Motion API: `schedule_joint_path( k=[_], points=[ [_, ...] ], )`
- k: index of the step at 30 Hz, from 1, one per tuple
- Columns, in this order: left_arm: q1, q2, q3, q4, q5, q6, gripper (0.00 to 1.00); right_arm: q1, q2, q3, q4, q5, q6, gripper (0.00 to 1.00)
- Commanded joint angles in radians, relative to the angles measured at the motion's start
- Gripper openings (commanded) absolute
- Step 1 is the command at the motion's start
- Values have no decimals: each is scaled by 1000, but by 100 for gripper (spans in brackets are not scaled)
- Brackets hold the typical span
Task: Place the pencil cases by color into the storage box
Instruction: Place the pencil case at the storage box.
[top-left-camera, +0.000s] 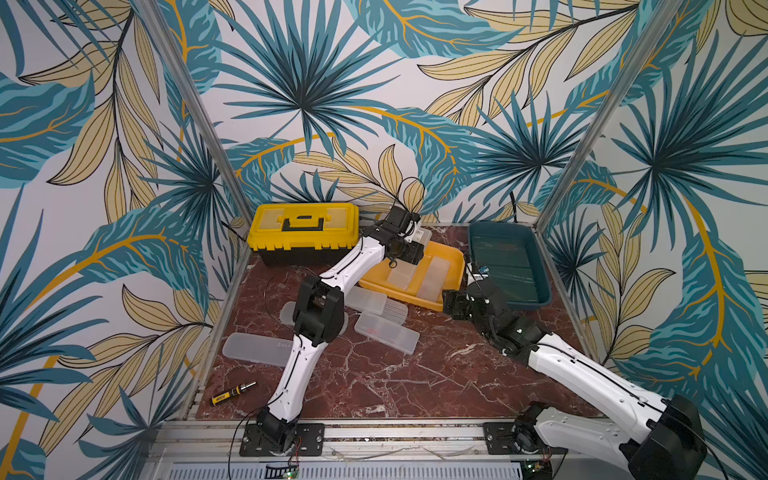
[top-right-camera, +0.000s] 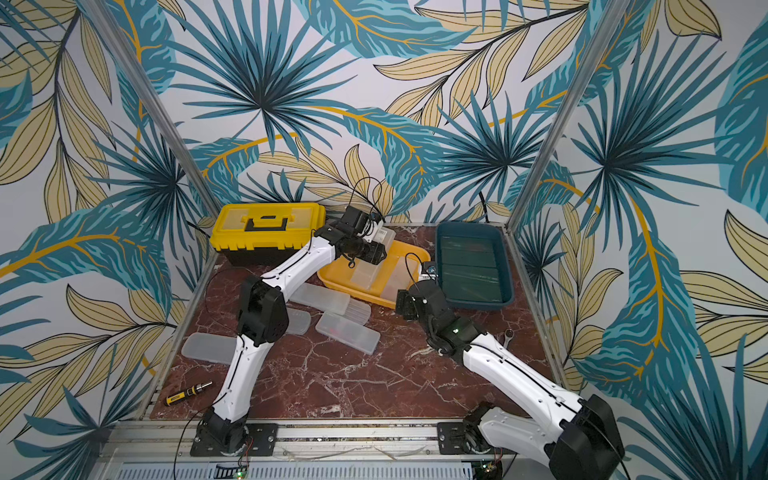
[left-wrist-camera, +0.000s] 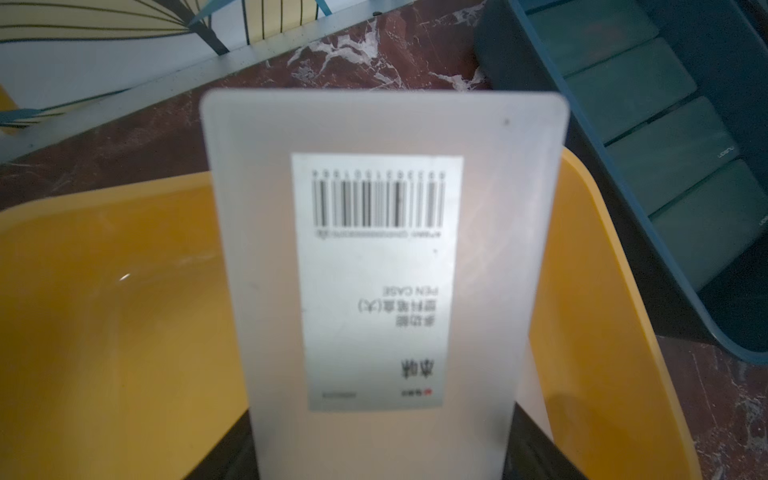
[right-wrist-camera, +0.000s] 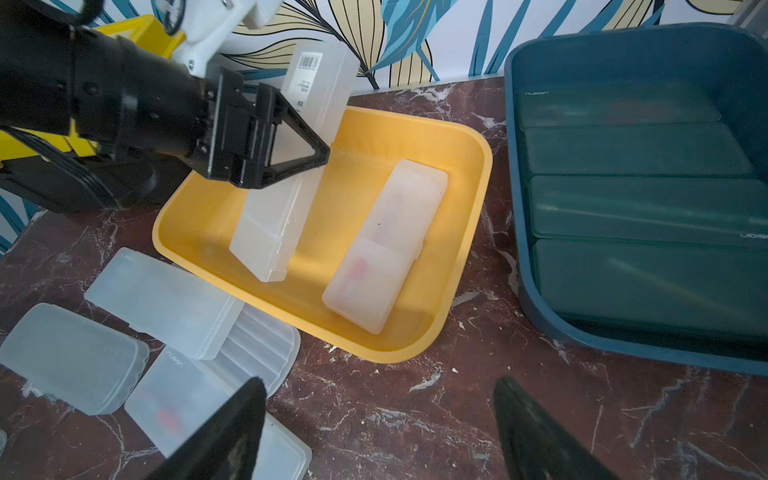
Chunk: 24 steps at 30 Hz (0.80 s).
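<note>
My left jaws pinch the barcoded frosted case (right-wrist-camera: 274, 224) tilted into the yellow tray (right-wrist-camera: 453, 249), right jaws spread idle; I'd lay it flat beside the plain frosted case (right-wrist-camera: 384, 249) lying there, then release gently.

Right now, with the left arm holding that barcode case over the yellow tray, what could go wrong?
1. The left fingers hold the barcode case steeply tilted over the yellow tray; released like that, it may topple onto the rim or out.
2. It could land on the case lying in the tray.
3. The right fingers, open, hang near the loose cases; a careless sweep could scatter them.
</note>
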Motion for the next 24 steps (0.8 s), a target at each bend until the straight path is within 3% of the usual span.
schedule_joint_path(
  k=[1, 24],
  points=[
    [-10, 51, 45, 14, -10, -11, 60, -2, -12, -18, -5, 13, -1, 86],
    [-39, 178, 83, 12, -79, -54, 66, -3, 57, -29, 82, 7, -9, 86]
  ],
)
